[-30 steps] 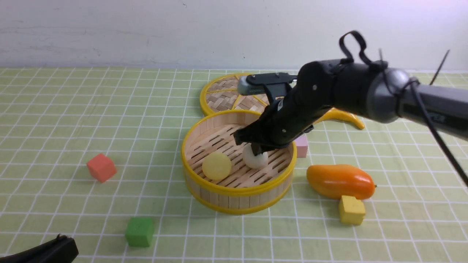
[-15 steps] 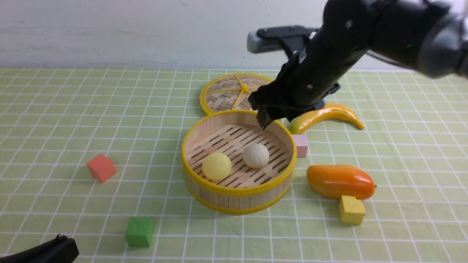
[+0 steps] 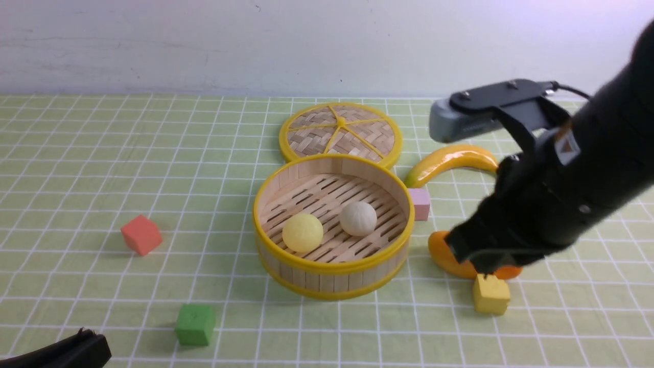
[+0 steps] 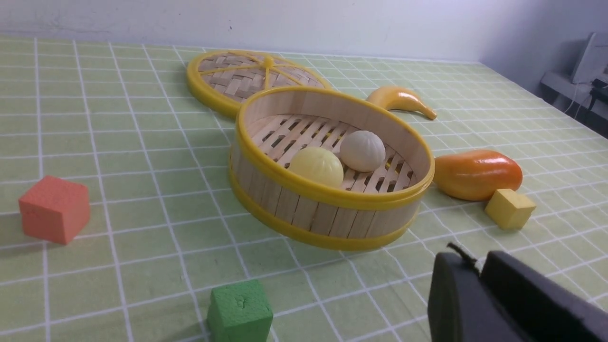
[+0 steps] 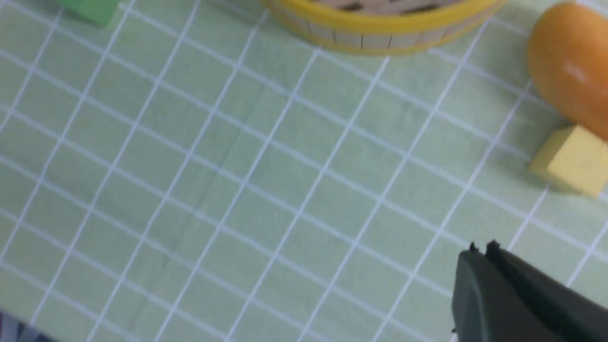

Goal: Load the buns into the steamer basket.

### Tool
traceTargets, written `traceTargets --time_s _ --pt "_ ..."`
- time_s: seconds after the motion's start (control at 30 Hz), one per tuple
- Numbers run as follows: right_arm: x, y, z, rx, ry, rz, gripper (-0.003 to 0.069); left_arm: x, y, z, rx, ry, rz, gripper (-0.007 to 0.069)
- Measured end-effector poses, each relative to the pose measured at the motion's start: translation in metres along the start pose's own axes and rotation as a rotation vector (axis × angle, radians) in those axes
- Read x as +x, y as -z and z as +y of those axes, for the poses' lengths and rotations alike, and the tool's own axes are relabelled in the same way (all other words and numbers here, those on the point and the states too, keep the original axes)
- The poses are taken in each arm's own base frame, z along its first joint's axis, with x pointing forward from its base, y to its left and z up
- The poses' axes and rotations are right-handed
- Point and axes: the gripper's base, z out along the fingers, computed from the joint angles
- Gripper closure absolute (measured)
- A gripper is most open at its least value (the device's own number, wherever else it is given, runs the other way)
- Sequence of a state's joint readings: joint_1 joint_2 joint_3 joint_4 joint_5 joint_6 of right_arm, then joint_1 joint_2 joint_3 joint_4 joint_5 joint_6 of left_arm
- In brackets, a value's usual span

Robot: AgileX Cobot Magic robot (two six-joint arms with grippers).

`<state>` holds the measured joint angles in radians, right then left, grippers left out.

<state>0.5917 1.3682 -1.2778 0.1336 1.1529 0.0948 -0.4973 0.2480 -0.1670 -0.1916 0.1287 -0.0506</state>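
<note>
The steamer basket (image 3: 333,278) stands mid-table, and it also shows in the left wrist view (image 4: 332,216). Inside it lie the pale yellow bun (image 3: 303,232) and the off-white pleated bun (image 3: 357,218), side by side; both also show in the left wrist view, the yellow bun (image 4: 316,166) and the white bun (image 4: 362,150). My right gripper (image 3: 484,268) is shut and empty, in the air to the right of the basket, in front of the mango. My left gripper (image 4: 477,270) is shut and empty, in the air above the table's near left corner (image 3: 76,347).
The flat woven lid (image 3: 340,131) lies behind the basket. A banana (image 3: 452,159), pink cube (image 3: 421,203), orange mango (image 3: 443,250) and yellow cube (image 3: 490,294) lie to the right. A red cube (image 3: 141,234) and green cube (image 3: 194,324) lie to the left.
My right gripper let go of the off-white bun in the basket, rose, then swung right and toward the near side, ending shut by the mango. The left arm has not moved.
</note>
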Motion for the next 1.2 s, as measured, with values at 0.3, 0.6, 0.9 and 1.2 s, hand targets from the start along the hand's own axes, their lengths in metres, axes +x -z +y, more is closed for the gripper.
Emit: traceTargets --time_s 0.3,0.6,0.9,1.2 --pt "0.02 0.018 0.009 -0.083 -0.022 0.051 0.0678 0.0 0.0 0.0 0.0 0.0 0.0 0.055" --pt "0.11 0.038 -0.049 0.138 -0.093 -0.496 0.0678 0.0 0.0 0.0 0.0 0.0 0.001 0.0543" --pt "0.245 -0.042 -0.087 0.428 -0.262 -0.967 0.0678 0.0 0.0 0.0 0.0 0.0 0.001 0.0533" --pt "0.266 -0.061 -0.09 0.504 -0.267 -0.901 0.0679 0.0 0.0 0.0 0.0 0.001 0.003 0.0525"
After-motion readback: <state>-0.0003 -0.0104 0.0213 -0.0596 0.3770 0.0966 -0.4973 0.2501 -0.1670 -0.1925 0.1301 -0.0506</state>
